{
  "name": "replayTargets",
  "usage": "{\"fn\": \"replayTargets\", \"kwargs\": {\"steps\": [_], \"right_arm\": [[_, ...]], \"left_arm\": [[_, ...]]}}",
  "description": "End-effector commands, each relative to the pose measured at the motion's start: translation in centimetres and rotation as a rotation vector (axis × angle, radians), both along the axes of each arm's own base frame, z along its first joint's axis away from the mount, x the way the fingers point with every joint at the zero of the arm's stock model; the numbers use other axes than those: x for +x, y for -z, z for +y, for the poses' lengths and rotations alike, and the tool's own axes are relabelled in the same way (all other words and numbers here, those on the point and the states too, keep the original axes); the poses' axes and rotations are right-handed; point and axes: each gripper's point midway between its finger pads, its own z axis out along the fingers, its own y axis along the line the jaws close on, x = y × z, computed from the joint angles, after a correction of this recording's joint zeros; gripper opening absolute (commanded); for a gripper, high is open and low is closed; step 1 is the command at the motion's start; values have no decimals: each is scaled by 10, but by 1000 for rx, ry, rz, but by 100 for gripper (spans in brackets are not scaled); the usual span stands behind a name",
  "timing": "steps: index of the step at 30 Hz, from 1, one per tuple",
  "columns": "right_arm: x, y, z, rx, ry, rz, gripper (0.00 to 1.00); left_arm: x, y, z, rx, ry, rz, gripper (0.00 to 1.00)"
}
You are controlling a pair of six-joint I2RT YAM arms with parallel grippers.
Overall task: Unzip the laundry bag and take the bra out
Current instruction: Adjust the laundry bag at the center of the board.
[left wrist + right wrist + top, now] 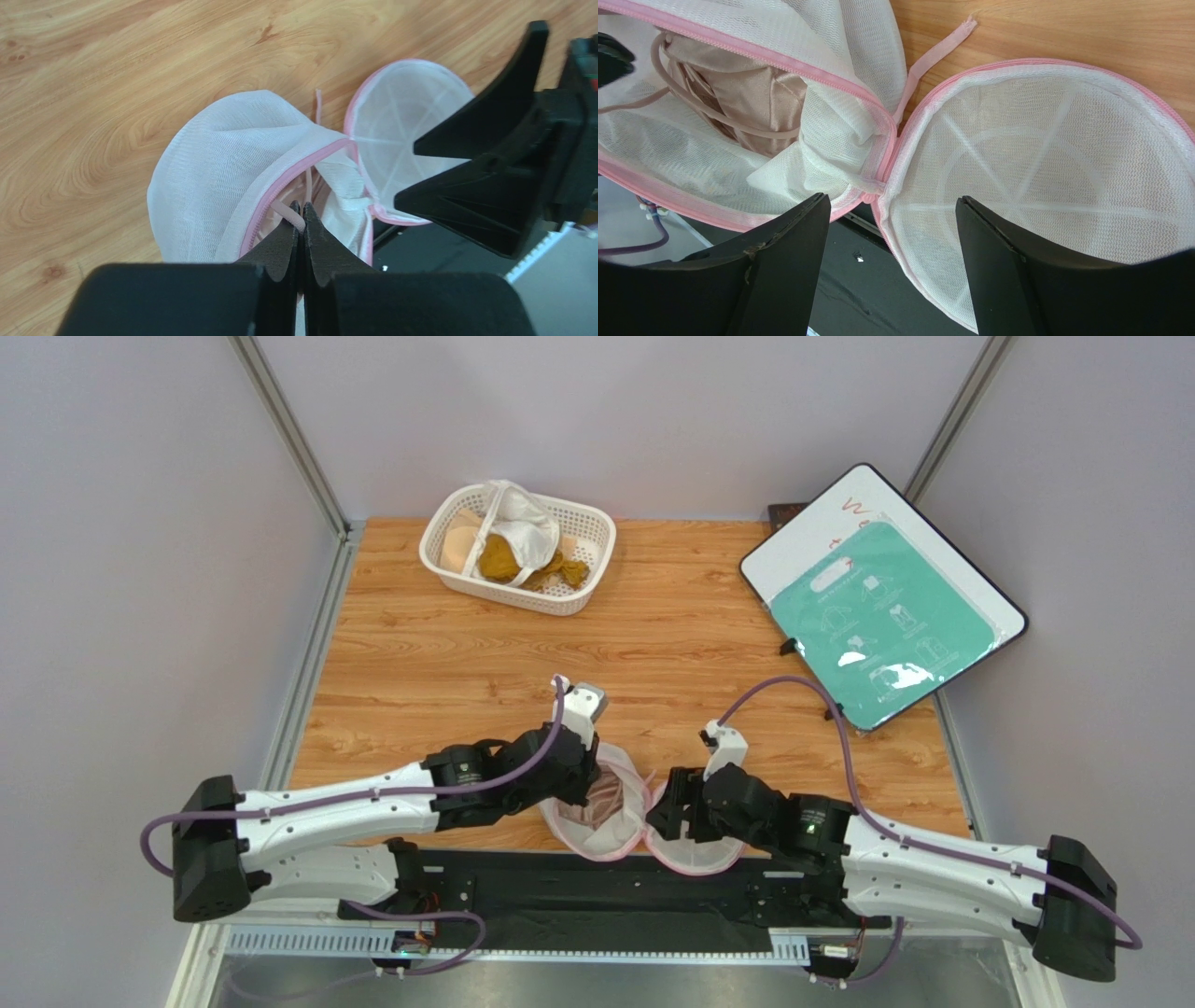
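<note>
top view, laundry bag [697, 860]: unzipped and spread open like a clamshell at the near edge of the bench [673, 644], between my two arms.
top view, bra [615, 798]: a mauve bundle lying in the bag's left half, not out yet.
top view, left claw [596, 787]: nose down in that left half.
top view, right claw [662, 819]: over the right half; i cannot read its jaws from here.
top view, basket [589, 525]: at the far side with cloths in it, well apart from the work.
left wrist view, left claw [302, 222]: tips pressed together with a thin mauve strap [288, 210] right at them. i judge it clamped on the bra's strap, not on the mesh.
left wrist view, bag: the pink zip edge lies just left of my tips, close enough to snag.
right wrist view, right claw [892, 201]: fingers wide apart and holding nothing. the bag's hinge lies beyond the gap between them.
right wrist view, bra [756, 98]: folded inside the left half, its straps running off toward the left edge.
step in hand: drawing the bra out by the strap.
doing it well, left: lift slowly up and away from the zip edge, so the strap pulls the cups out and does not slip free.
doing it well, right: bring that claw down onto the empty half or the hinge, or the bag may rise with the bra.
risk: a thin strap is a weak hold, and i may need a second grasp on the cloth itself.
</note>
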Motion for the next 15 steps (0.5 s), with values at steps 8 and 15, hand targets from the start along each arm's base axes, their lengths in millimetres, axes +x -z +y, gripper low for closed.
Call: {"fn": "replayTargets", "kwargs": {"steps": [8,15], "right_arm": [[1,-54,20,93,-77,-92,72],[-8,-96,36,180,-154,-152,72]], "left_arm": [[-21,-94,-27,-301,158,-33,0],[-30,-113,-32,-369,211,-22,0]]}}
